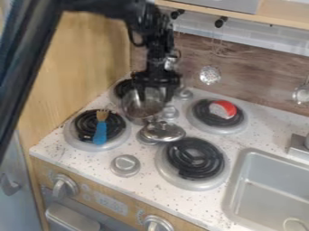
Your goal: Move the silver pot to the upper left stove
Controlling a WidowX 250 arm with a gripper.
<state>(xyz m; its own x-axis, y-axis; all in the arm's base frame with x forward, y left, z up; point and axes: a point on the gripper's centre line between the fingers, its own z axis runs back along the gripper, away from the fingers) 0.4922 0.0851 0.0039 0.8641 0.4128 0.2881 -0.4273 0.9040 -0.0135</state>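
Observation:
The gripper (155, 94) hangs at the upper centre, its two fingers apart and pointing down over the silver pot (140, 112). One finger is over the pot's opening, the other by its right rim. I cannot tell if the pot touches the counter. The pot stands just in front and to the right of the upper left burner (122, 88), partly covering it. A silver lid (163, 131) lies directly in front of the pot, close to its lower edge.
A blue-handled brush (100, 131) lies on the lower left burner. The upper right burner (205, 118) holds a red and white object (223, 109). The lower right burner (194, 158) is near the sink (241, 185). Utensils hang along the back wall.

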